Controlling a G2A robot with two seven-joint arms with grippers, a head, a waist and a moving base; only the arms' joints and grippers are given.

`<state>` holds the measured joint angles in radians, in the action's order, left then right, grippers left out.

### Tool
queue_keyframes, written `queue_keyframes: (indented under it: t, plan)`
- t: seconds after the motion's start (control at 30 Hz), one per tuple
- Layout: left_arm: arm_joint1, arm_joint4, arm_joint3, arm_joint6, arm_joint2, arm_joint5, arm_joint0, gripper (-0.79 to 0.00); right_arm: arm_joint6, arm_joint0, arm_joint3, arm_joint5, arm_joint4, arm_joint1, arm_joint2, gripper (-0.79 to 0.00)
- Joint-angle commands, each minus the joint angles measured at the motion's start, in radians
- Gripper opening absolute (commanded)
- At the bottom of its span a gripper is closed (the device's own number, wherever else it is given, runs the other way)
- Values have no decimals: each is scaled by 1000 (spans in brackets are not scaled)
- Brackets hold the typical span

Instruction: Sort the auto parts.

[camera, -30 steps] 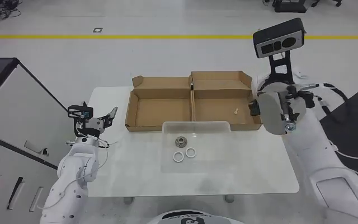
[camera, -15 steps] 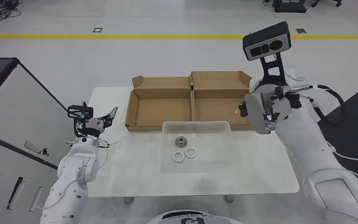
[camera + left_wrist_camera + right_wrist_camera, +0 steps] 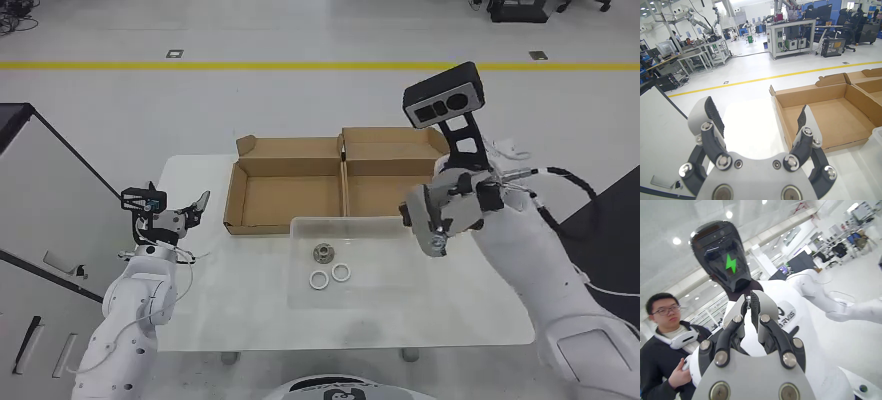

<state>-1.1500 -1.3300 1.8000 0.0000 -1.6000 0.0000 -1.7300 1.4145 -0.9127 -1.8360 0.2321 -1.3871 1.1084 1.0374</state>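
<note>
Small threaded metal screw [image 3: 748, 303] tight between ribbed black pads [image 3: 754, 310] of right tool [image 3: 750, 298]; left tool [image 3: 757, 105] agape.

The left arm [image 3: 140, 300] and the right arm [image 3: 530, 260] have smooth white shells. The left gripper [image 3: 757, 103] and the right gripper [image 3: 749, 295] are built alike: a silver-grey base plate, black links, round silver screws and pale grey fingers lined with black ribbed pads [image 3: 714, 115]. A black cable [image 3: 565, 178] runs along the right arm, whose wrist carries a black camera block [image 3: 445, 96]. The head [image 3: 721, 256] is glossy black with a green lightning mark, and the chest [image 3: 810, 313] is white.
</note>
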Motion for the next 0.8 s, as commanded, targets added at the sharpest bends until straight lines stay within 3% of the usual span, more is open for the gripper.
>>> queue_keyframes:
  t: [0.0,0.23,0.63,0.77]
  plan:
    - [0,0,0,0,0,0,0,0,18,-4,-3,13,-59,9,-9,-785]
    - [0,0,0,0,0,0,0,0,-2,-12,0,52,-115,34,-13,-785]
    - [0,0,0,0,0,0,0,0,-165,-11,17,-51,206,35,15,-785]
    - [0,0,0,0,0,0,0,0,-169,-26,-2,-62,200,39,21,-785]
